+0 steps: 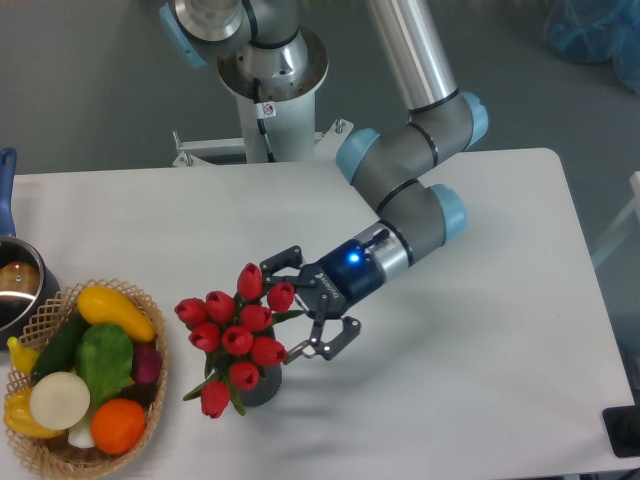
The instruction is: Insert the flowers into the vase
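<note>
gripper [306,305] spread wide, holding nothing | flowers [236,331] stand in vase [257,385], seemingly seated | release complete, likely ready for retreat

A single fixed camera looks steeply down from the front onto the table [480,330], facing the arm's base [268,90].

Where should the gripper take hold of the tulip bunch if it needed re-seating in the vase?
Probably at the stems just below the red heads of the flowers, coming from the right where the open gripper sits. The heads spread wider than the vase, hiding most of the stems.
</note>
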`<control>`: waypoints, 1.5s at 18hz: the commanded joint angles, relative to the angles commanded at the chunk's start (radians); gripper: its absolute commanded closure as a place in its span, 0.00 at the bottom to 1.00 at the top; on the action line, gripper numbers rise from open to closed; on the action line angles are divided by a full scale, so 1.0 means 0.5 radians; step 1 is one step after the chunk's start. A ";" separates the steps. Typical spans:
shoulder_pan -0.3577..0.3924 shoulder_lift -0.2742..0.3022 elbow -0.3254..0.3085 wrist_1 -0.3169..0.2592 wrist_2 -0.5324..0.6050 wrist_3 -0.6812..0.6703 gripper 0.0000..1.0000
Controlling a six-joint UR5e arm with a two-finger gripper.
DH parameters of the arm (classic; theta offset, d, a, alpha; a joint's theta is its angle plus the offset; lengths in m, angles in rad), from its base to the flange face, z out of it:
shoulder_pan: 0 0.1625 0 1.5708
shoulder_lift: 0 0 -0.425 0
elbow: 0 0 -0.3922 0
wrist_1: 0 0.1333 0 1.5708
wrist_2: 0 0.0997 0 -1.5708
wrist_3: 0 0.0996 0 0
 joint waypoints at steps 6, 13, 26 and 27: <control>0.141 0.061 0.086 -0.003 0.031 -0.003 0.00; 0.319 0.359 0.089 -0.003 0.816 -0.040 0.00; 0.660 0.874 0.031 -0.028 1.954 -0.288 0.00; 0.657 0.899 0.031 -0.031 2.052 -0.276 0.00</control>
